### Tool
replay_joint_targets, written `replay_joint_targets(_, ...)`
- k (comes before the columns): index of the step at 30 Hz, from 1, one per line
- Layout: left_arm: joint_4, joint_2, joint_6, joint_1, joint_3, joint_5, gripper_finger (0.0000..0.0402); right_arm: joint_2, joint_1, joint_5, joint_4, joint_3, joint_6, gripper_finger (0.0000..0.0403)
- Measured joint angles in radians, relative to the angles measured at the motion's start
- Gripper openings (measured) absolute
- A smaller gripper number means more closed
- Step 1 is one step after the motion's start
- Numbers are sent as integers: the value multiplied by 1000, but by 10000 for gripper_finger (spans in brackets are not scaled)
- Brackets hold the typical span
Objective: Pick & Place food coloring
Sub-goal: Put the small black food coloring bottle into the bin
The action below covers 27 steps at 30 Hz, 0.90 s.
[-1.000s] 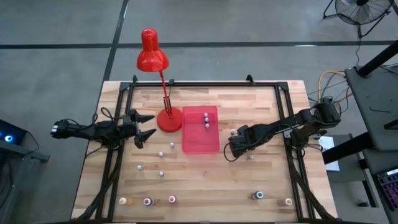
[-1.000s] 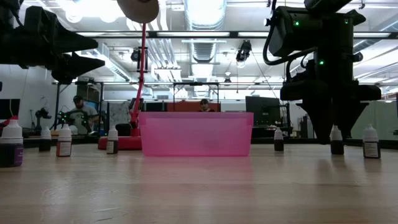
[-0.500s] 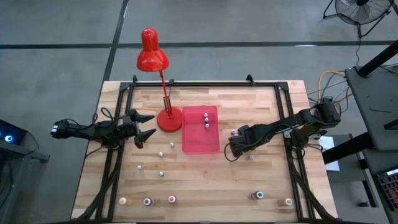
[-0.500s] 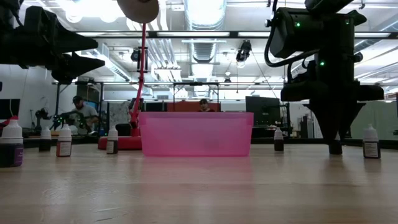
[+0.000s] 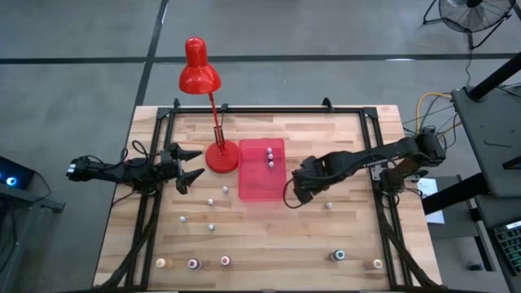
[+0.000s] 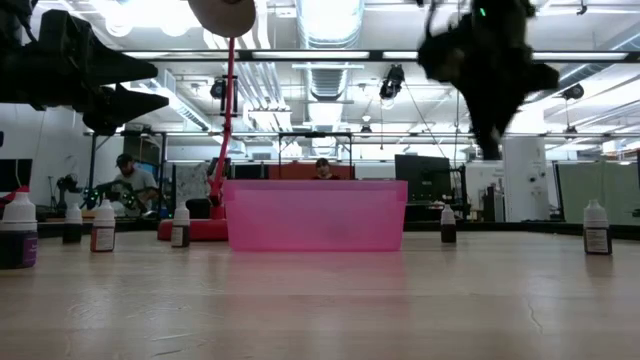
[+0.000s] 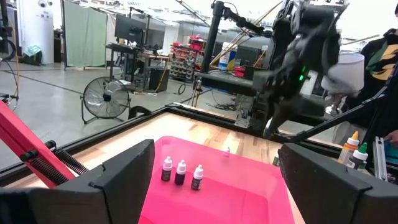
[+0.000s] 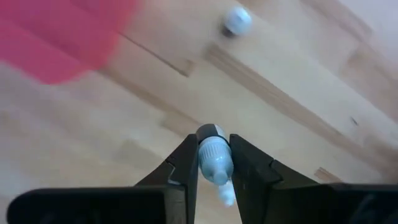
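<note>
Grey concrete floor surrounds my wooden bench, which fills the middle of the high view with a black frame along its edges. Behind it, in the low view, an open workshop shows, with a seated person at the far left.

Largest on the bench is the red lamp, its base at upper centre and its head reaching past the top edge. Touching or just beside that base, to the right, sits the pink tray, with three small bottles standing in a row inside it, near its upper end in the high view.

My left arm waits at the left edge of the high view, its left tool spread wide and holding nothing.

My right arm reaches in from the right, and my right tool sits just right of the tray, raised off the bench near the top of the low view. Its fingers are clamped on one food coloring bottle with a pale cap.

Other food coloring bottles are scattered on the wood: a few lower left of the tray, and a row along the bottom edge.
</note>
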Motion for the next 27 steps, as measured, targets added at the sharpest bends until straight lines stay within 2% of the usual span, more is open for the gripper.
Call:
replay_joint_targets(6, 0, 0, 0, 0, 0, 0, 314, 48, -18, 0, -31, 209, -110, 64)
replay_joint_targets(15, 0, 0, 0, -1, 0, 0, 314, 192, -69, -1, -65, 487, -340, 64)
replay_joint_targets(20, 0, 0, 0, -1, 0, 0, 314, 289, -99, -5, -50, 570, -564, 64)
replay_joint_targets(27, 0, 0, 0, -1, 0, 0, 314, 397, -133, -56, -25, 586, -854, 64)
